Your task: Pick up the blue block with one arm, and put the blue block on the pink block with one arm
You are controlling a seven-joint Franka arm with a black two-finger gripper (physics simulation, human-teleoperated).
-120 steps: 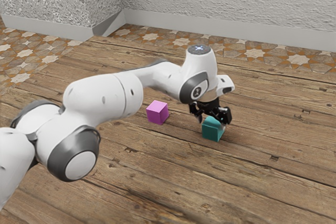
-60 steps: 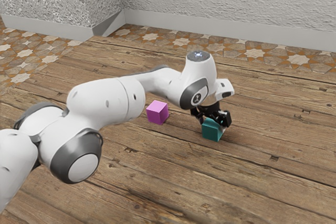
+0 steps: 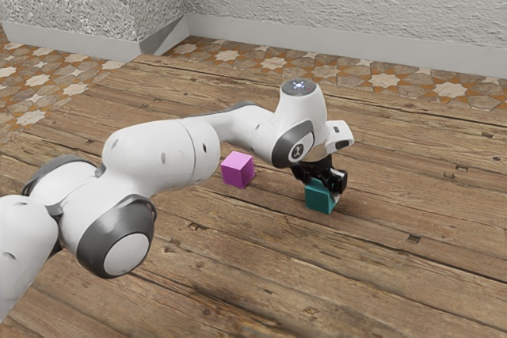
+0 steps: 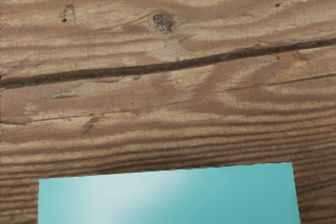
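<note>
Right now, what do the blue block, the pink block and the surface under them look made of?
Blue block: smooth, uniformly teal, with a soft sheen across its top in the wrist view; plastic or painted, can't say which. Pink block: flat magenta, matte, no grain; likely the same. Planks: wood, going by the grain, knots and dark seams; they look weathered and unvarnished.

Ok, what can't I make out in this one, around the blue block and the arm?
- Blue block: in the exterior view the hand covers its top, so contact there is hidden; in the wrist view the picture's edge cuts the block off.
- Pink block: its far faces are turned away from the exterior camera.
- Arm: its base is cut off by the exterior view's left edge.
</note>
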